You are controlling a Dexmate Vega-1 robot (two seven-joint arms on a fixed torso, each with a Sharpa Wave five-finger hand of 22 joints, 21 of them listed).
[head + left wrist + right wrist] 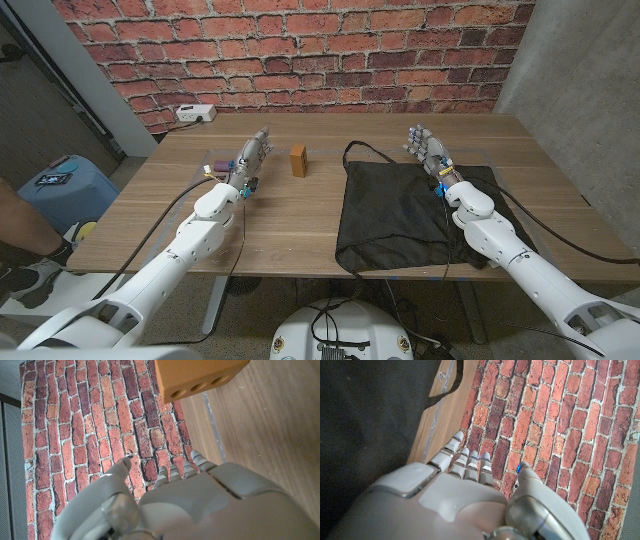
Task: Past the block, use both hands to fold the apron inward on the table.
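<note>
A black apron [410, 215] lies spread on the right half of the wooden table [150, 210], its neck strap [365, 152] looped at the far edge. A small orange-brown block [298, 160] stands to the left of the apron near the table's middle. My left hand [252, 157] is raised just left of the block, fingers straight and apart, holding nothing. The block [197, 377] shows close ahead of that hand [170, 505] in the left wrist view. My right hand [427, 152] hovers over the apron's far right part, fingers extended and empty. The apron [375, 415] fills one side beside this hand [465, 495].
A red brick wall [300, 50] stands behind the table. A white power strip [194, 114] lies on the table at the back left. A blue stool [58, 185] and a person's leg [20, 225] are off the table's left side.
</note>
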